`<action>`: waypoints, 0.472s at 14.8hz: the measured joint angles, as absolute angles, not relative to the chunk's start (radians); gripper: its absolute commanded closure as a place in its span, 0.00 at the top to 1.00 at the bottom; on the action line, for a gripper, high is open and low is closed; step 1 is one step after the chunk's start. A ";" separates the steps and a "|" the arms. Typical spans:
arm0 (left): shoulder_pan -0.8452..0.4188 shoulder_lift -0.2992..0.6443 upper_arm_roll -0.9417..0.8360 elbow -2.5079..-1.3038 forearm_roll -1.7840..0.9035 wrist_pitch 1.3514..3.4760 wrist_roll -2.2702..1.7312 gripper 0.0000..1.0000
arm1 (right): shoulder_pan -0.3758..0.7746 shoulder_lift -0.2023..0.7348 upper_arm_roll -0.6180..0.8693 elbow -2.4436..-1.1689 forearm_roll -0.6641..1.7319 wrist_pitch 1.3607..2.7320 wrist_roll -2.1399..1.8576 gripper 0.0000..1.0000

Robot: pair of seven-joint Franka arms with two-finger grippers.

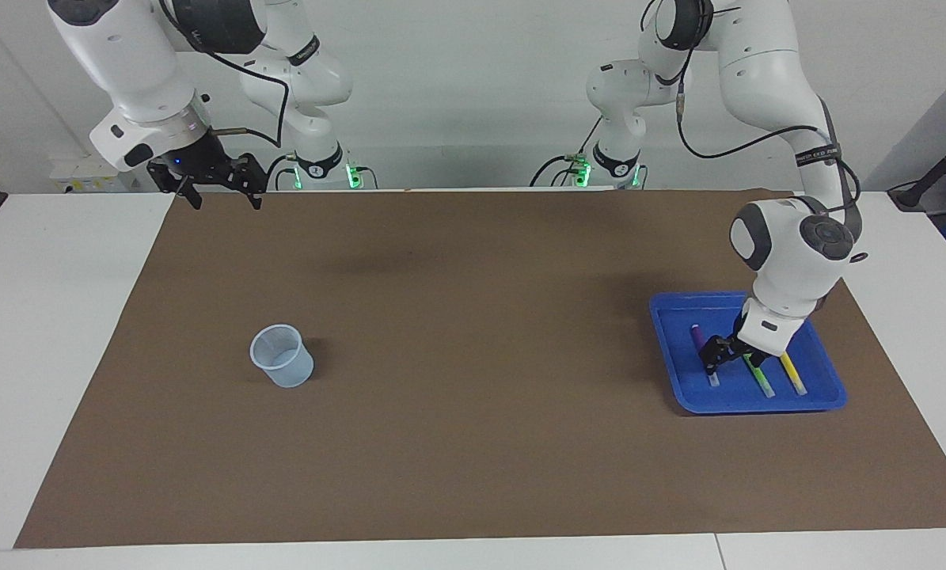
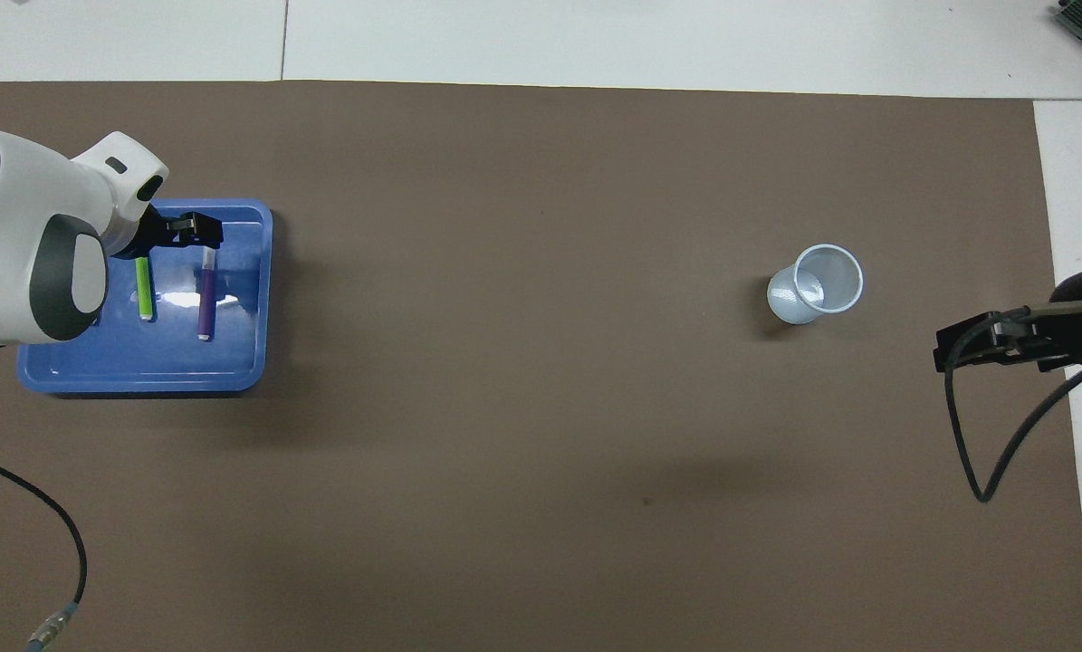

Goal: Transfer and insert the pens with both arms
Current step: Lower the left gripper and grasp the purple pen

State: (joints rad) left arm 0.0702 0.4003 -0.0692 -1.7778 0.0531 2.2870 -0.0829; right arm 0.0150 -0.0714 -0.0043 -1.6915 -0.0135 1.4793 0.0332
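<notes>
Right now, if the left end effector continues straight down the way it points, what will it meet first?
Most likely the purple pen lying in the blue tray: the open left end effector hangs low over it. Whether it already touches the pen, I cannot tell.

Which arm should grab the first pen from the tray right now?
Left. The left gripper, open, is already down in the blue tray at the purple pen. The right gripper waits high at the table's other end.

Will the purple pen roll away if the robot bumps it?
Probably a little: the purple pen looks slim and round, lying flat. The blue tray has a raised rim that would likely stop it. It looks stiff and light.
</notes>
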 measured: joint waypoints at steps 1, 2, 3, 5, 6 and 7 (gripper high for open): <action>0.070 0.401 -0.069 -1.783 0.053 2.287 -0.082 1.00 | 0.015 -0.075 -0.004 -1.696 -0.013 1.479 0.033 1.00; 0.070 0.401 -0.069 -1.789 0.053 2.287 -0.081 1.00 | 0.015 -0.078 -0.004 -1.700 -0.013 1.479 0.033 1.00; 0.070 0.402 -0.069 -1.797 0.053 2.286 -0.081 1.00 | 0.015 -0.080 -0.004 -1.703 -0.013 1.479 0.033 1.00; 0.070 0.402 -0.069 -1.817 0.053 2.286 -0.081 1.00 | 0.015 -0.081 -0.004 -1.705 -0.013 1.479 0.033 1.00; 0.070 0.402 -0.069 -1.825 0.053 2.286 -0.081 1.00 | 0.015 -0.081 -0.004 -1.705 -0.013 1.479 0.033 1.00; 0.070 0.402 -0.070 -1.831 0.053 2.285 -0.080 1.00 | 0.015 -0.081 -0.004 -1.706 -0.013 1.479 0.033 1.00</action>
